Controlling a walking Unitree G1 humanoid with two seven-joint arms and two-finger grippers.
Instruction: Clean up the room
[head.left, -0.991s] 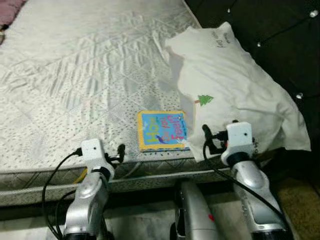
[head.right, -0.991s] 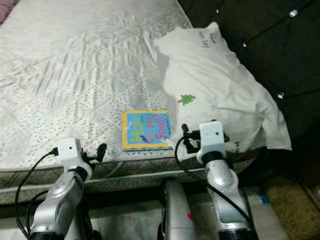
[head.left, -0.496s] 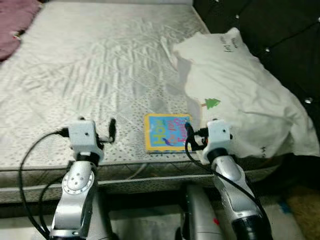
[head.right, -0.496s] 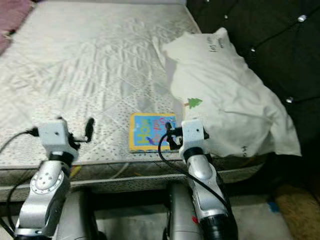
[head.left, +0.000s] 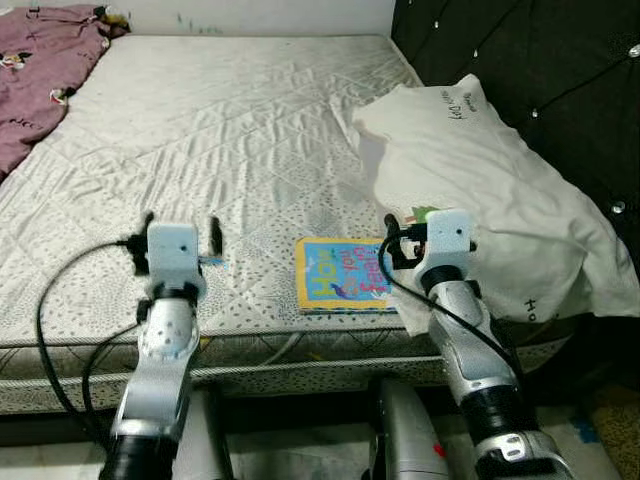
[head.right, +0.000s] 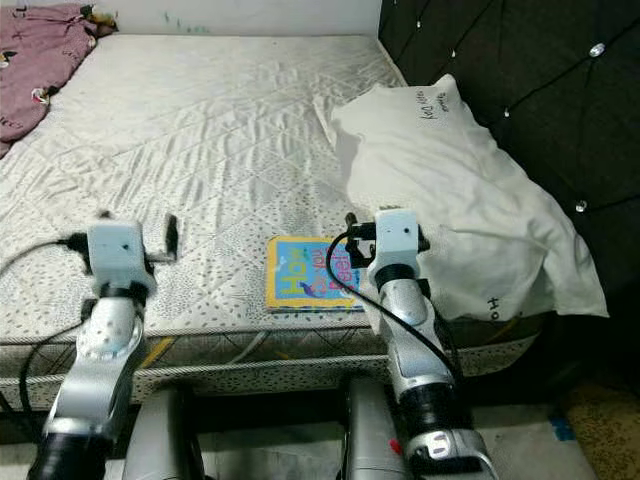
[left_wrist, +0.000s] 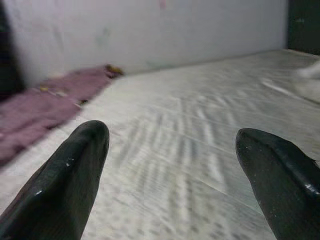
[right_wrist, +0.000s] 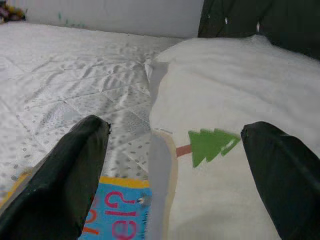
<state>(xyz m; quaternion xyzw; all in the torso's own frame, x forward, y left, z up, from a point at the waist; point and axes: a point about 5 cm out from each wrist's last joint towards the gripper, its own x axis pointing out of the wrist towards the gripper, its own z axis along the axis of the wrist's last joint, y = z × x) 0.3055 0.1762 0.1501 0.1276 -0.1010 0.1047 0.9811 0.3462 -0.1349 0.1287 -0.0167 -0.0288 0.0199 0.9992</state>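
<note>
Hovering low over the near edge of the bed (head.left: 250, 130), the right claw (right_wrist: 175, 185) has its two black fingers (right_wrist: 65, 175) spread wide apart, grasping nothing. Between those fingers the right wrist view shows the corner of a white pillow (head.left: 480, 200) printed with a small green tree (right_wrist: 212, 145), and beside it the edge of a blue and yellow book (head.left: 342, 274). From the head views, the book lies flat on the quilted mattress close to the front edge, just beside the pillow's near corner, with the right claw above its right side. The left claw (left_wrist: 175, 165) is likewise released, fingers held apart over bare mattress to the left of the book, well apart from it. Beyond it, a purple cloth (head.left: 45, 70) lies bunched at the far left corner of the bed. A dark tufted headboard (head.left: 530, 60) stands along the right, behind the pillow.
</note>
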